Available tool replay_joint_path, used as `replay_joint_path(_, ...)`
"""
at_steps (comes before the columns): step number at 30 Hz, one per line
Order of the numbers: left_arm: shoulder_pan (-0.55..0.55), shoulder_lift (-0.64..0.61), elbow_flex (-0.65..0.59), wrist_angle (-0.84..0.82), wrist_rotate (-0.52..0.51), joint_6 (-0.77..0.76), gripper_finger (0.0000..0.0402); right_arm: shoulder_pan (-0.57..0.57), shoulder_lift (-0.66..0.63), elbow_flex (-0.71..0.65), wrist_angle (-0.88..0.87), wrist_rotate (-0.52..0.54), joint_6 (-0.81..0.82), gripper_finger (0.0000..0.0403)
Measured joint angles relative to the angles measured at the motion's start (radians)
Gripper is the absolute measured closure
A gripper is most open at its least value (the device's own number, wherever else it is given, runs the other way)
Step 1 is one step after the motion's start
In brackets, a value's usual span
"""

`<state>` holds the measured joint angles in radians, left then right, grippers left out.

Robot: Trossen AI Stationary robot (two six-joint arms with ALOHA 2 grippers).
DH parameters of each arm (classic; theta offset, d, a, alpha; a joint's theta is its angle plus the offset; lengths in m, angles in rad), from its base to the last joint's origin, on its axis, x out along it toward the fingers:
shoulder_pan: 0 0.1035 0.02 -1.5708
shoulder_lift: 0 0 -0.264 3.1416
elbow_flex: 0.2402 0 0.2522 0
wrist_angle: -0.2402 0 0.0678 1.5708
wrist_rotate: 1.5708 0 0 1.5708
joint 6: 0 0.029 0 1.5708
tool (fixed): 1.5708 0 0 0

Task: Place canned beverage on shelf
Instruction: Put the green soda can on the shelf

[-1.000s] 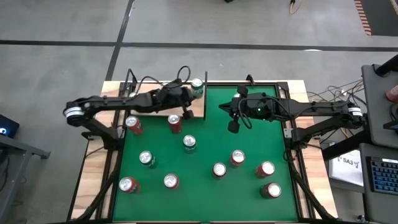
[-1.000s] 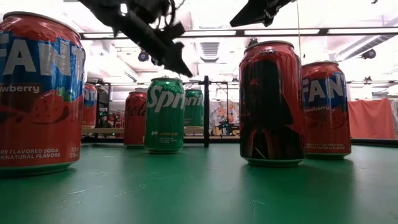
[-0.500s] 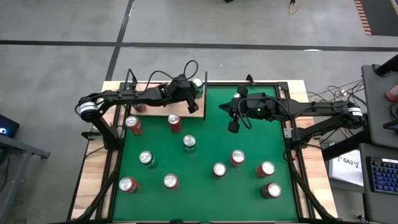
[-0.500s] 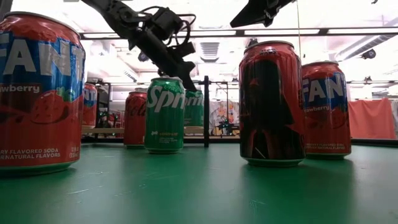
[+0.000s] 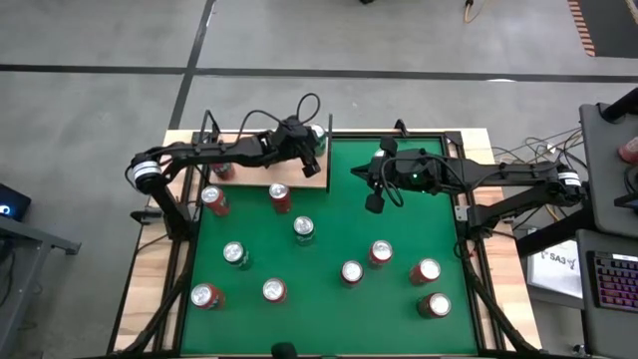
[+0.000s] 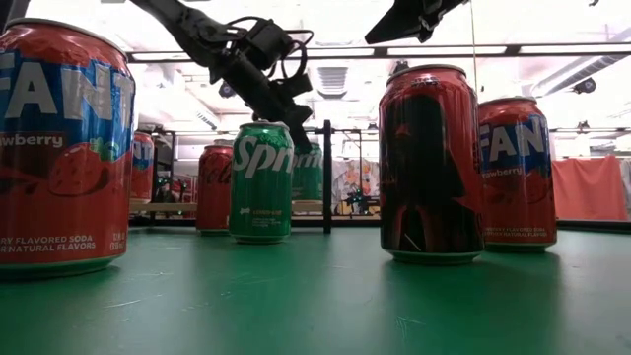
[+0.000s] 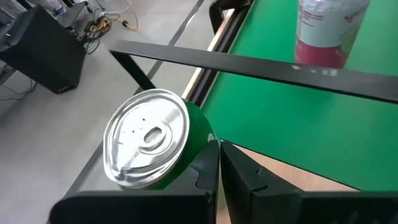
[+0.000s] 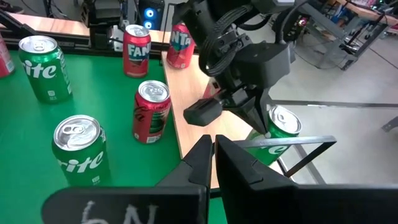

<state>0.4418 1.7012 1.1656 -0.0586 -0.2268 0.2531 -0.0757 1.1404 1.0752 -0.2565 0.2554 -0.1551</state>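
Observation:
A green canned beverage (image 5: 317, 137) (image 7: 149, 140) (image 8: 283, 127) stands upright on its base at the far right corner of the shelf (image 5: 249, 181), a pale wood panel with black rods. My left gripper (image 5: 310, 163) (image 7: 218, 167) is shut and hangs slanting down right beside this can, on its near side. Over the green felt at the table's far middle, my right gripper (image 5: 375, 202) (image 8: 214, 155) hovers shut with nothing in it. My left gripper's shut fingers (image 7: 208, 165) lie close against the green can's side (image 7: 200, 134), just below its rim, slanting down from the table's left. Whether they touch the can I cannot tell. The can stands upright on the shelf.
A red can (image 5: 280, 196) stands at the shelf's near edge, and another (image 5: 221, 170) is partly hidden under my left arm. Several red and green cans (image 5: 304, 229) stand spread over the green felt. A black upright rod (image 5: 330, 128) and a black rail (image 7: 261, 65) border the green can.
My left gripper has moved toward the table's far right and slightly down, coming up beside the green can on the shelf, and it has stayed shut. The can has not moved.

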Motion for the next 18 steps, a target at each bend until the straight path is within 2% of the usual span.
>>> replay_joint_path(11, 0.016, -0.003, -0.001, 0.006, 0.0, 0.012, 0.0402, 0.0, 0.0, 0.0, 0.0, 0.0, 0.002, 0.039)
replay_joint_path(18, -0.001, -0.076, 0.005, -0.064, 0.008, 0.009, 0.0402, -0.002, 0.0, 0.0, 0.0, 0.001, 0.0, 0.039)
